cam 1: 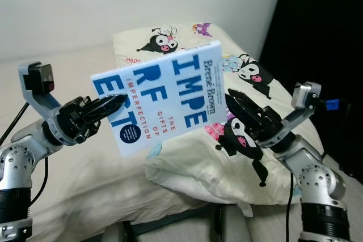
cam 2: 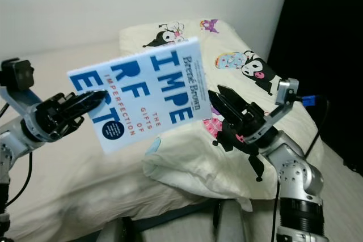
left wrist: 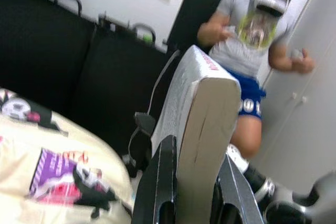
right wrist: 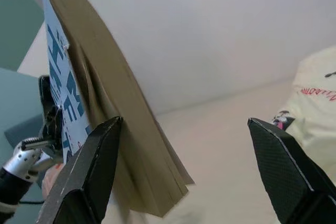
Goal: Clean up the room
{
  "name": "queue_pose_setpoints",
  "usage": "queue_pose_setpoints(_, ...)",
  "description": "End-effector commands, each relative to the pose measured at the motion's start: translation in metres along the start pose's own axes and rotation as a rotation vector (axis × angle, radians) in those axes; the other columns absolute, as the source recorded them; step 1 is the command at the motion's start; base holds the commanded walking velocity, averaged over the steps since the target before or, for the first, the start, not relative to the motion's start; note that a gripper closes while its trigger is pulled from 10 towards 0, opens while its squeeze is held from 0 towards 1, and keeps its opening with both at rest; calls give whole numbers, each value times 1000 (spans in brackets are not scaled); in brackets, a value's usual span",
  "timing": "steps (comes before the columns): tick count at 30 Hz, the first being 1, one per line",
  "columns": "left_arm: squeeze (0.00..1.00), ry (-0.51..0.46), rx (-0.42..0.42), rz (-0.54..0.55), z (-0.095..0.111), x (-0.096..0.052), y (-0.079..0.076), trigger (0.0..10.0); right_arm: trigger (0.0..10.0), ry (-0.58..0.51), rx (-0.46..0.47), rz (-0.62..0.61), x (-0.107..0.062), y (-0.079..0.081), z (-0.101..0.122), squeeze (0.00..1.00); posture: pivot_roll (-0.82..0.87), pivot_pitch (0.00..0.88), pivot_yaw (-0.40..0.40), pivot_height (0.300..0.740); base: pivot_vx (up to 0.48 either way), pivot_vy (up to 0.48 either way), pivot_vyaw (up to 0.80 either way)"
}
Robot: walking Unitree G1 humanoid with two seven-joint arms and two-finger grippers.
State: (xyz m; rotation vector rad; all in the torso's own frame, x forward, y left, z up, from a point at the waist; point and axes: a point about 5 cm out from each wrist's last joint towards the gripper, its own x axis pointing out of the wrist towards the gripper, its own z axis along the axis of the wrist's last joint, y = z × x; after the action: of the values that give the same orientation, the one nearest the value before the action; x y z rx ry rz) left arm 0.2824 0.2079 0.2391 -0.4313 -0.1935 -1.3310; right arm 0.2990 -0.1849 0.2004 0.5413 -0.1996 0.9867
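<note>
A light blue paperback book with big dark blue letters hangs in the air over the bed, cover towards me and tilted. My left gripper is shut on its left edge; in the left wrist view the black fingers clamp the book's page block. My right gripper stands open just off the book's right edge, above the pillow. In the right wrist view its fingers are spread wide, with the book's pages beside one of them.
A cream pillow with cartoon prints lies on the bed below the book. A white wall rises behind, a dark area at the right. A person in a grey shirt and blue shorts stands in the left wrist view.
</note>
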Motion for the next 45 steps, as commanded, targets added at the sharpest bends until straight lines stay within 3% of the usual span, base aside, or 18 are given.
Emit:
queue_pose_setpoints(1, 0, 86, -2, -81, -8, 10, -7, 0, 10000, 84, 26, 57, 11, 7, -16, 1000, -105, 76, 16, 550, 0, 0, 0)
queue_pose_setpoints(2, 0, 158, 4, -95, -16, 14, -7, 0, 10000, 116, 35, 90, 14, 10, -19, 192, -103, 75, 12, 550, 0, 0, 0)
queue_pose_setpoints(3, 0, 209, 10, -107, -21, 16, -8, 0, 10000, 148, 36, 113, 15, 13, -21, 0, -103, 73, 11, 550, 0, 0, 0)
queue_pose_setpoints(8, 0, 253, 16, -124, -24, 18, -9, 0, 10000, 216, 21, 139, 15, 15, -24, 0, -102, 72, 8, 550, 0, 0, 0)
queue_pose_setpoints(12, 0, 305, 22, -133, -28, 17, -8, 0, 10000, 360, -23, 147, 2, 17, -29, 0, -102, 68, 7, 550, 0, 0, 0)
queue_pose_setpoints(17, 0, 320, 24, -134, -29, 16, -8, 0, 10000, 414, -51, 128, -4, 16, -29, 0, -103, 68, 7, 550, 0, 0, 0)
queue_pose_setpoints(19, 0, 330, 30, -129, -28, 14, -6, 0, 10000, 468, -85, 97, -12, 14, -28, 0, -105, 68, 8, 550, 0, 0, 0)
queue_pose_setpoints(21, 0, 347, 61, -96, -19, 6, -1, 0, 10000, 616, -166, -7, -44, 9, -18, 0, -109, 75, 13, 550, 0, 0, 0)
queue_pose_setpoints(23, 0, 347, 61, -96, -19, 6, -1, 0, 10000, 616, -166, -7, -44, 9, -18, 0, -109, 75, 13, 550, 0, 0, 0)
queue_pose_setpoints(26, 0, 358, 95, -62, -8, -2, 4, 0, 10000, 721, -225, -67, -70, 16, -2, 0, -116, 83, 19, 550, 0, 0, 0)
queue_pose_setpoints(29, 0, 361, 104, -54, -5, -3, 6, 0, 10000, 747, -234, -48, -74, 25, 2, 0, -121, 86, 22, 550, 0, 0, 0)
queue_pose_setpoints(36, 0, 364, 104, -58, -6, -3, 6, 0, 10000, 684, -237, 25, -66, 38, 8, 0, -122, 87, 24, 550, 0, 0, 0)
queue_pose_setpoints(38, 0, 367, 101, -71, -8, -2, 5, 0, 10000, 571, -259, 95, -54, 49, 21, 0, -120, 86, 28, 550, 0, 0, 0)
queue_pose_setpoints(40, 0, 367, 99, -83, -8, 0, 5, 0, 10000, 458, -293, 83, -45, 48, 35, 0, -117, 84, 29, 550, 0, 0, 0)
queue_pose_setpoints(45, 0, 365, 97, -101, -9, 2, 3, 0, 10000, 358, -316, 49, -37, 45, 47, 0, -113, 84, 29, 550, 0, 0, 0)
